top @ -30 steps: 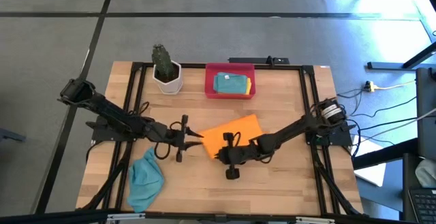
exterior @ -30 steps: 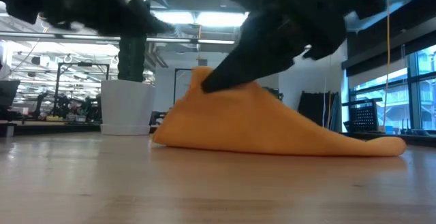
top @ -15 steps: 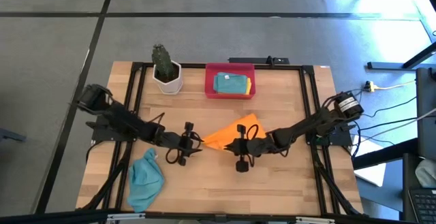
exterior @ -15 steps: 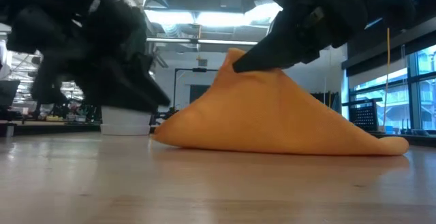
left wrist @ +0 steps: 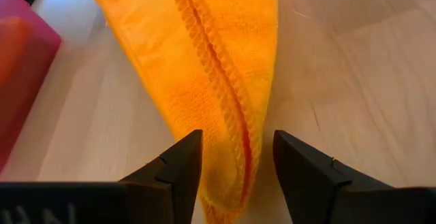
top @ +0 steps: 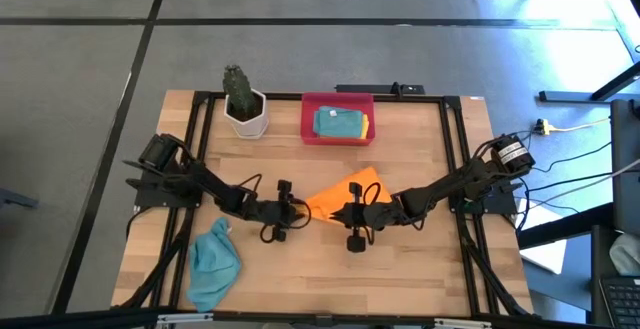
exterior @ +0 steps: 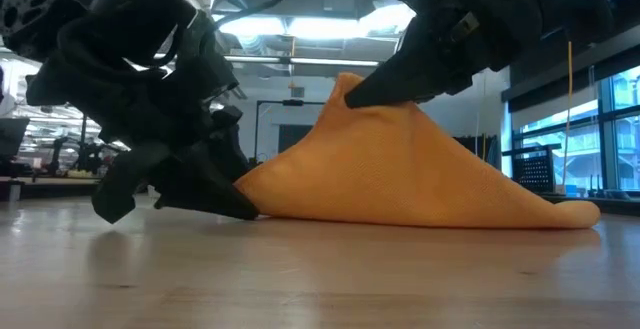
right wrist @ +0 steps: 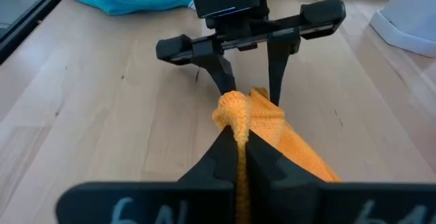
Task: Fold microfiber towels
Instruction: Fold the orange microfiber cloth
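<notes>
While the right claw [top: 349, 212] stays out of the equation as a clamp, pinched tight on a raised fold of the orange towel [top: 340, 195], the left claw [top: 300, 209] sits at the towel's pointed end with its fingers [left wrist: 182, 166] spread, straddling the hemmed corner without closing on it. Orange towel lies mid-worktop [top: 420, 259], tented up into a peak where the right claw grips it, rest of it draped flat on the wood. Low view: left claw down at worktop level against the towel's edge, right claw up at the peak. Right wrist view shows the left claw facing it across the bunched orange fabric, both arms nose to nose. Teal-blue towel [top: 214, 261] crumpled in a heap near the front-left corner, well apart from both claws. Red tray [top: 338, 101] at the back edge holds a folded teal-blue towel on a yellow one. Potted cactus [top: 242, 99] just beside the tray.
</notes>
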Controlling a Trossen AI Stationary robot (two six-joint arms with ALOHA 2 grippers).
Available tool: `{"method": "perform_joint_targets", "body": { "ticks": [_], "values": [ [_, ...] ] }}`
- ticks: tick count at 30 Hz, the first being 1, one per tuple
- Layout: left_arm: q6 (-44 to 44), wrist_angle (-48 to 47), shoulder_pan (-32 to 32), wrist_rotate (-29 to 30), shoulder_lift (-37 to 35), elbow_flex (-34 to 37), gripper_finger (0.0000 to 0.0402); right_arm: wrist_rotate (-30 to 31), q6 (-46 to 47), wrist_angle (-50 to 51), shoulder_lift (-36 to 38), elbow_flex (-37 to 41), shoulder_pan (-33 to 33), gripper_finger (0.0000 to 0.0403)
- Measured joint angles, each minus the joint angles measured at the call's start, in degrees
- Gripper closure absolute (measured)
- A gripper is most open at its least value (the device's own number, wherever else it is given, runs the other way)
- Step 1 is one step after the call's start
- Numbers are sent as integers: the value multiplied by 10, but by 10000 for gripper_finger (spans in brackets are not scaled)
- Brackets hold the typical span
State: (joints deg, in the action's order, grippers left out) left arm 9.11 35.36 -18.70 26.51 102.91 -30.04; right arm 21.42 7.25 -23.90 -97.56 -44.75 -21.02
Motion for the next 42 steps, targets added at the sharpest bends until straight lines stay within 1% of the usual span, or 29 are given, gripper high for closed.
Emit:
{"method": "perform_joint_targets", "body": {
  "ticks": [3,7,10,12,16,20,23,25,29,33,38,42],
  "values": [
    [1,-5,-2,8,-3,0,258,0,1,3,0,0,0,389],
    [0,-5,-3,10,-4,0,318,1,2,29,0,0,0,374],
    [-14,-4,-2,10,-4,0,373,4,2,47,0,0,0,350],
    [-29,-4,-1,10,-4,0,393,20,2,61,0,0,-2,324],
    [-48,-3,0,9,-7,0,396,32,5,67,0,0,-12,259],
    [-60,-1,1,4,-15,1,399,30,42,66,0,-7,-21,195],
    [-61,-5,4,-6,-25,1,401,31,74,66,-3,-11,-22,163],
    [-64,3,8,-10,-26,0,401,31,92,66,-4,-13,-21,152],
    [-65,0,15,-11,-26,0,401,31,119,66,-10,-14,-11,152],
    [-75,-6,22,-20,-26,0,401,42,133,65,-25,-15,-3,170],
    [-76,-7,23,-32,-26,0,401,47,132,82,-52,-46,0,207],
    [-76,-8,23,-35,-26,0,401,82,120,132,-60,-81,-1,249]
  ]
}}
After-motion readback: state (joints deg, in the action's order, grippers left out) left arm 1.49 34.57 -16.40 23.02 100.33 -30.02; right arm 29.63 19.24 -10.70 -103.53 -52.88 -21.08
